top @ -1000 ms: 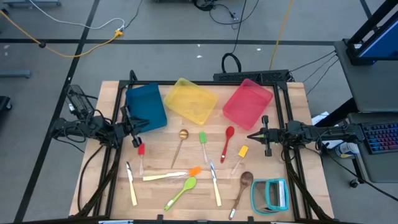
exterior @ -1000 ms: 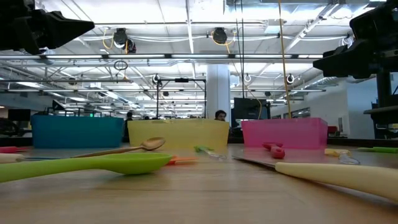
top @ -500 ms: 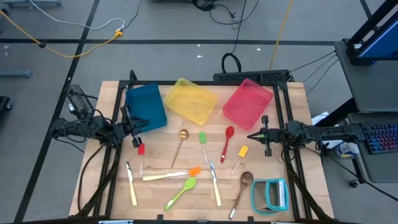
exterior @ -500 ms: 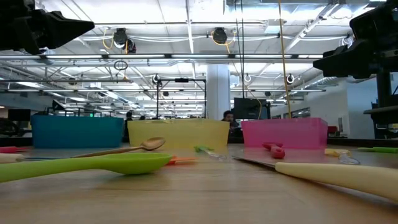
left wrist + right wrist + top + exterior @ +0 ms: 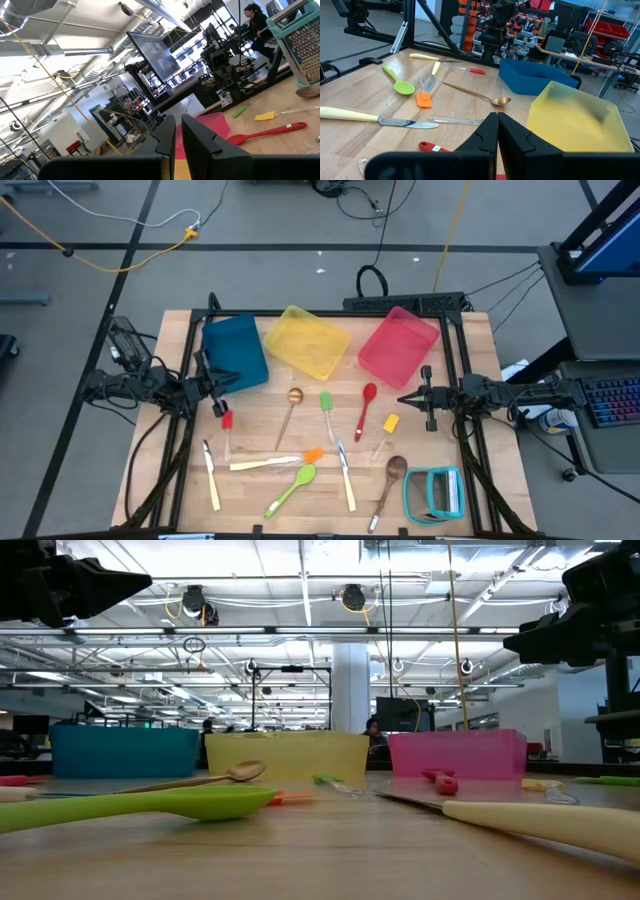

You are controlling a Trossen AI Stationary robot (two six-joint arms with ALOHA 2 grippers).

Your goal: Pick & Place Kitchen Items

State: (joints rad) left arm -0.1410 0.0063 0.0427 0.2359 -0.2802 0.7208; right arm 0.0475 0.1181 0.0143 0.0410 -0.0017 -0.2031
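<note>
Wooden counter (image 5: pixel 250 480): we see utensils (image 5: pixel 300 445) scattered between the clenched, empty left hand (image 5: pixel 218 398) and right hand (image 5: pixel 408 398).

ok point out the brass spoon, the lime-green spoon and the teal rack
brass spoon (image 5: pixel 295 395), high view, on its round bowl
lime-green spoon (image 5: pixel 305 474), high view, on its bowl
teal rack (image 5: pixel 411 492), high view, on the left side of its frame
</note>
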